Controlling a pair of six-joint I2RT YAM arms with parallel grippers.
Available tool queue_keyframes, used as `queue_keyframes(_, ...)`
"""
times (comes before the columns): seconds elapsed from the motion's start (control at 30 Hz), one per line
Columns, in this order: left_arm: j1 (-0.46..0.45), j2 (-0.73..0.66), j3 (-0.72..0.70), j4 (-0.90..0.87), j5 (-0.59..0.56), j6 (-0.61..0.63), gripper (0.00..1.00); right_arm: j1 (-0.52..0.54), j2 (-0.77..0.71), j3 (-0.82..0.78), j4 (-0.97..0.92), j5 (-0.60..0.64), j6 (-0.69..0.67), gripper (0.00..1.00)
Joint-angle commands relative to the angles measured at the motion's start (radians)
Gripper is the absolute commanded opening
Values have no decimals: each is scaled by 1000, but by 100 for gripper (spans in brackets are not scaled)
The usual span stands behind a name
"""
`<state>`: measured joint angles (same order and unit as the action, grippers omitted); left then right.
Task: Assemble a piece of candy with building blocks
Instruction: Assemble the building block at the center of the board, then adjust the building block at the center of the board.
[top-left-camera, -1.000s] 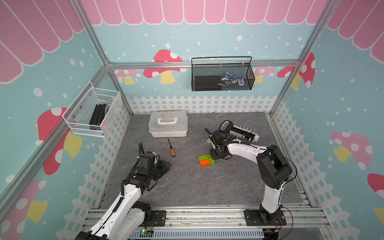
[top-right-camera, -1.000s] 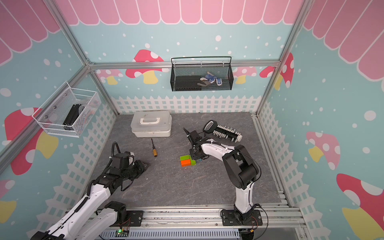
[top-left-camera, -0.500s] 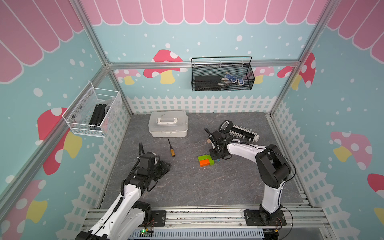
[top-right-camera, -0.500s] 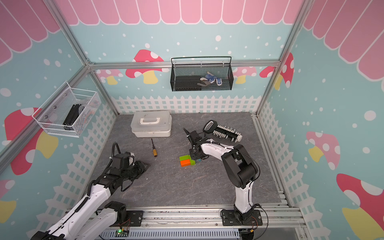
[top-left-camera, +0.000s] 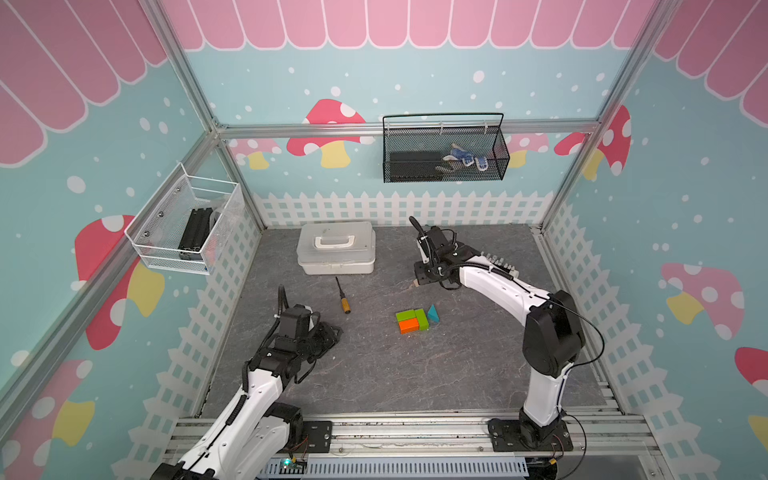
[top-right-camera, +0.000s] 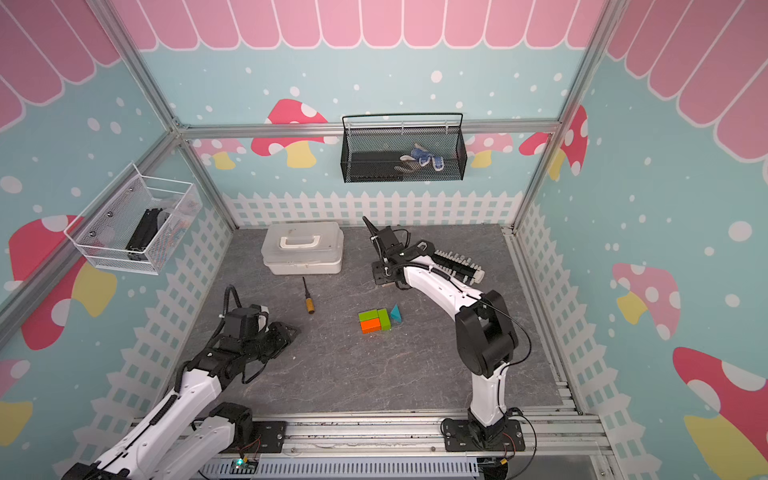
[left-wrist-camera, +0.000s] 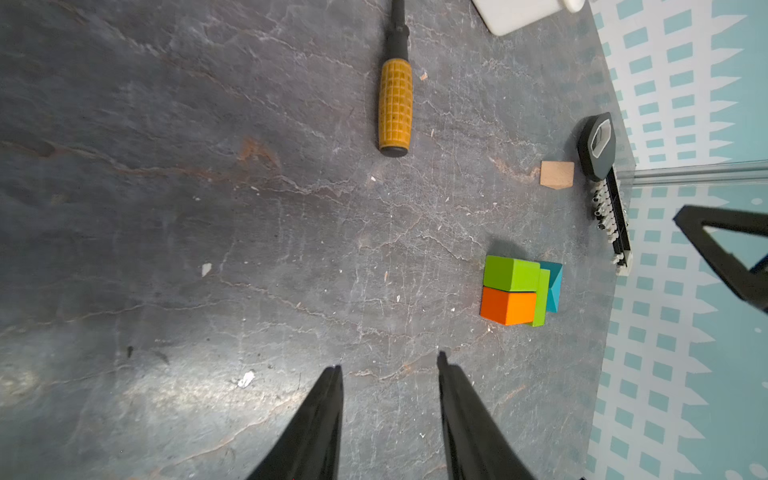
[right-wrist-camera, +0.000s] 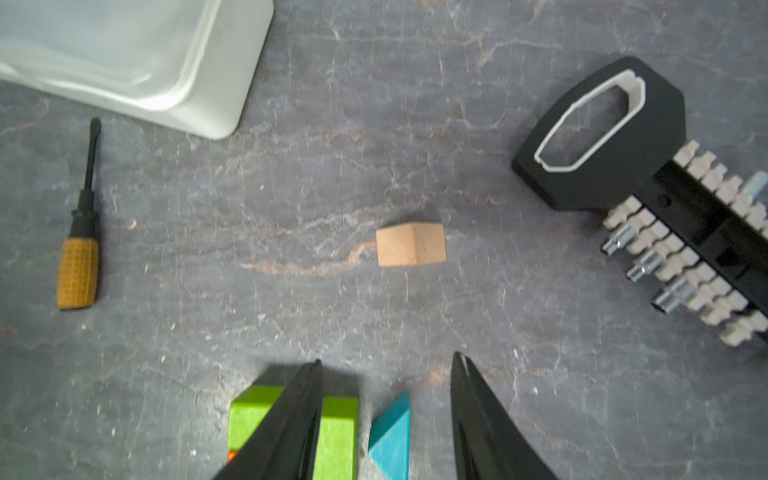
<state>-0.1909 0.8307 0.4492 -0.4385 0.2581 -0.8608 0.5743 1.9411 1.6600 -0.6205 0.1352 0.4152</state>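
The building blocks lie mid-floor. Two lime-green cuboids (top-left-camera: 406, 315) (top-left-camera: 421, 319) and an orange cuboid (top-left-camera: 409, 326) sit packed together. A teal triangular prism (top-left-camera: 433, 313) rests against the second green one; this cluster is the piece of candy's body with one end. The tan triangular prism (right-wrist-camera: 410, 244) lies alone farther back, just under my right gripper (top-left-camera: 422, 278). That gripper (right-wrist-camera: 387, 358) is open and empty, raised behind the teal prism (right-wrist-camera: 390, 436). My left gripper (left-wrist-camera: 389, 360) hangs open and empty over bare floor, left of the cluster (left-wrist-camera: 511, 272).
A yellow-handled screwdriver (top-left-camera: 344, 299) lies left of the blocks. A white lidded case (top-left-camera: 336, 253) stands at the back. A black bit rack (top-left-camera: 498, 266) sits behind the right arm. Wire baskets (top-left-camera: 444, 153) (top-left-camera: 187, 232) hang on the walls.
My right gripper has opened and drawn back from the cluster toward the rear, leaving the teal prism standing against the green cuboid. The left arm has not moved.
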Motion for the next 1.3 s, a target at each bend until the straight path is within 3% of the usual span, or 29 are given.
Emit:
queue_keyframes(0.0,5,13,13,23,-2,-4,42,-22,131,90,-78,-9,-30,50)
queue_keyframes(0.23,5,73,39,42,13,14,42,-39,347,312,-132,-34,-88,50)
queue_keyframes(0.57,5,148,68,100,41,17,42,-65,457,388,-131,-8,-94,46)
queue_keyframes(0.87,-7,240,91,147,69,21,42,-73,326,162,-62,-22,-46,42)
queue_keyframes(1.0,-22,281,127,160,66,42,41,-74,160,-35,78,7,-6,42)
queue_keyframes(1.27,-52,527,447,100,100,190,39,-76,-123,-233,119,81,29,42)
